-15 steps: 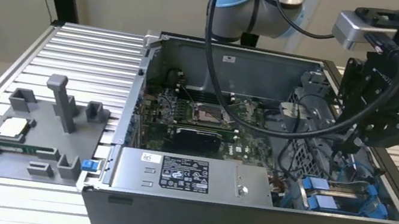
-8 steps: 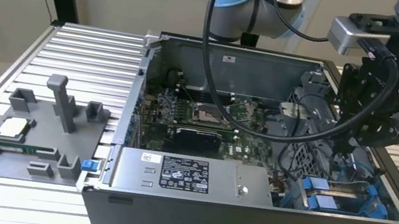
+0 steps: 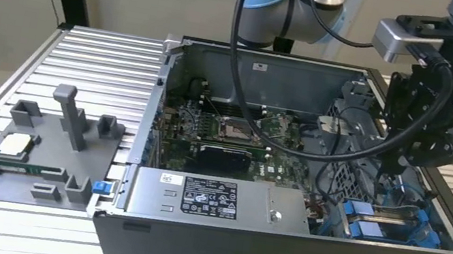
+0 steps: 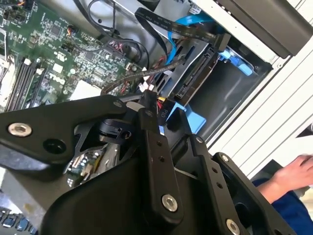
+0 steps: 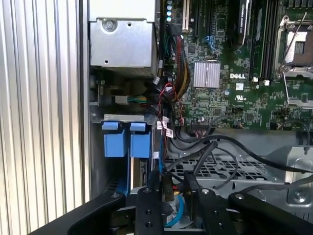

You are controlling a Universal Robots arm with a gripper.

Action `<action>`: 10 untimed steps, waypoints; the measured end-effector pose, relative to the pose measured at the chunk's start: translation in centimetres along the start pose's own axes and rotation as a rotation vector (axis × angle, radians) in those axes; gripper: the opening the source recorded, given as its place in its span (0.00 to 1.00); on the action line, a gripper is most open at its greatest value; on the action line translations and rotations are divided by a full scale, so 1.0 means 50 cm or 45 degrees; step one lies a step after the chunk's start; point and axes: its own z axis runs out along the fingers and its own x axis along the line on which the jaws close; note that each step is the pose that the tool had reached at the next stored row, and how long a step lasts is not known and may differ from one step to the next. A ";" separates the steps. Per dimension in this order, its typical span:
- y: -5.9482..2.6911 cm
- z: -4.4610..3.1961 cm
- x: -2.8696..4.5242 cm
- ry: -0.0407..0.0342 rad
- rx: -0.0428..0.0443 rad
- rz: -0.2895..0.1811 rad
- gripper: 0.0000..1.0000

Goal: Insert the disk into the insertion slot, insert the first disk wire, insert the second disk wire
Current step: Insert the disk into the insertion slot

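The disk (image 4: pixel 195 73) lies in the insertion slot (image 4: pixel 237 61), a dark flat drive edged by its blue carrier. The slot's blue rails (image 3: pixel 376 224) sit in the case corner on the exterior view's right, and its two blue tabs (image 5: pixel 115 142) show in the first wrist view. My black gripper (image 3: pixel 392 170) reaches down into the case just behind that bay. Its fingers (image 5: pixel 149 205) stand apart, open around a small black disk wire connector (image 5: pixel 166 185). A thin blue wire (image 4: pixel 186 22) and a black sleeved one (image 4: pixel 127 81) run toward the gripper (image 4: pixel 164 110).
A grey power-supply box (image 3: pixel 196 198) fills the case's front, with the green motherboard (image 3: pixel 225 134) behind it. Loose black cables (image 5: pixel 230 147) cross the perforated cage. A grey fixture plate (image 3: pixel 37 157) lies outside on the slatted table. A person's hand (image 4: pixel 296 169) rests beside the case.
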 end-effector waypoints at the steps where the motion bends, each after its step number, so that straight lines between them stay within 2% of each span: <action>1: 0.000 -0.003 0.000 0.0000 0.000 0.000 1.00; 9: 0.002 -0.002 0.001 -0.0001 0.014 0.000 1.00; 10: 0.003 -0.002 0.002 -0.0003 0.014 0.001 0.00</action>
